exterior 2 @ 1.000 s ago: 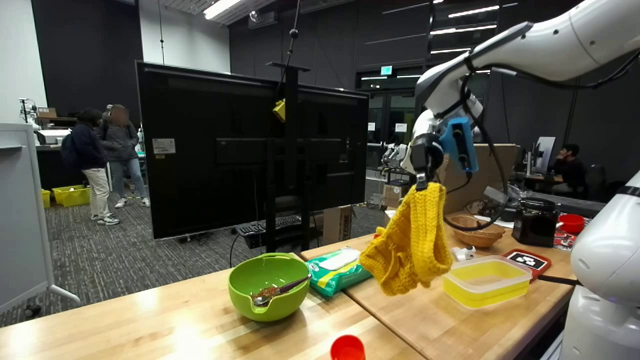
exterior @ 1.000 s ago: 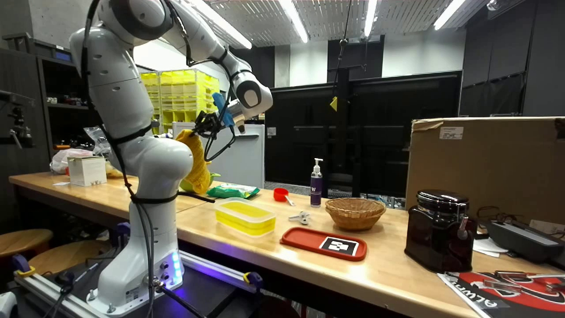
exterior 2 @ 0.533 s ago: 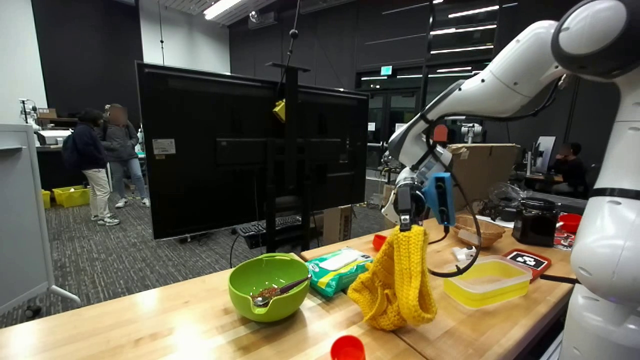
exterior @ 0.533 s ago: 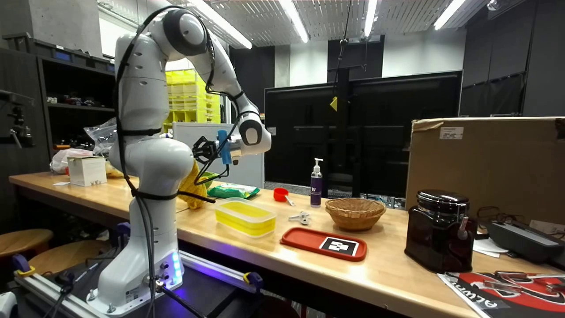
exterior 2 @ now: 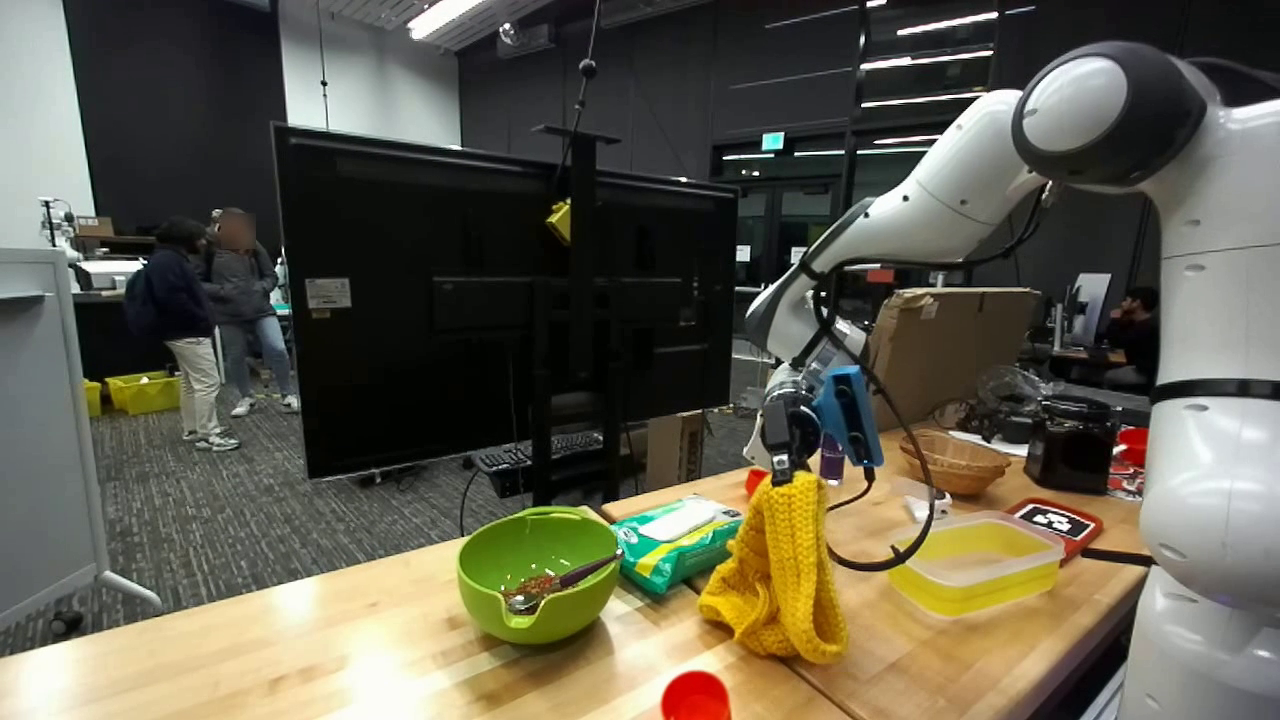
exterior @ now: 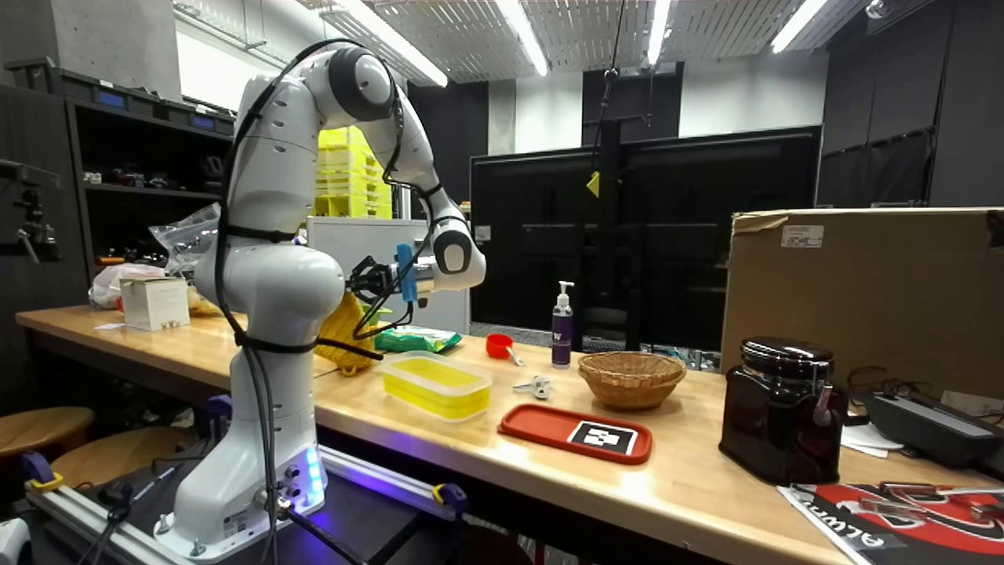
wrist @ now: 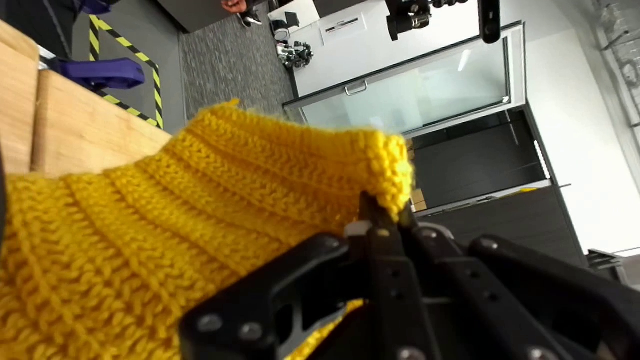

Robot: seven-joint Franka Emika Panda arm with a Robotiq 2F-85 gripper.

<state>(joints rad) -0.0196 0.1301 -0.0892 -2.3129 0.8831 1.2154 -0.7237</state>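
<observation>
In an exterior view, the arm (exterior: 290,286) stands up from its base (exterior: 227,475), bends over at a high elbow (exterior: 365,82) and runs down through the forearm (exterior: 401,145) to the wrist (exterior: 461,273). From there the jaws lie nearly level, directed toward the left of the picture. A yellow knitted cloth (exterior: 343,336) hangs below the jaws, partly hidden behind the arm. On the table (exterior: 682,479), to the right: a translucent container (exterior: 439,404), a red tray (exterior: 533,428) and a wicker basket (exterior: 630,391).

In an exterior view, the forearm slopes down from the upper right to the jaws, seen nearly end-on. The jaws are clenched on the top of the cloth — the remainder drapes downward in loose folds. Its lower edge is close to the table; contact cannot be confirmed. A green-and-white packet (exterior 2: 675,545) lies near the cloth, and a green bowl (exterior 2: 545,620) containing a spoon (exterior 2: 582,571) stands farther to the left.

In the wrist view, the jaws extend from the lower right, tips drawn together — one edge of the cloth is pinched between them. The cloth spreads to the left; a purple clamp (wrist: 102,74) shows beyond it.
</observation>
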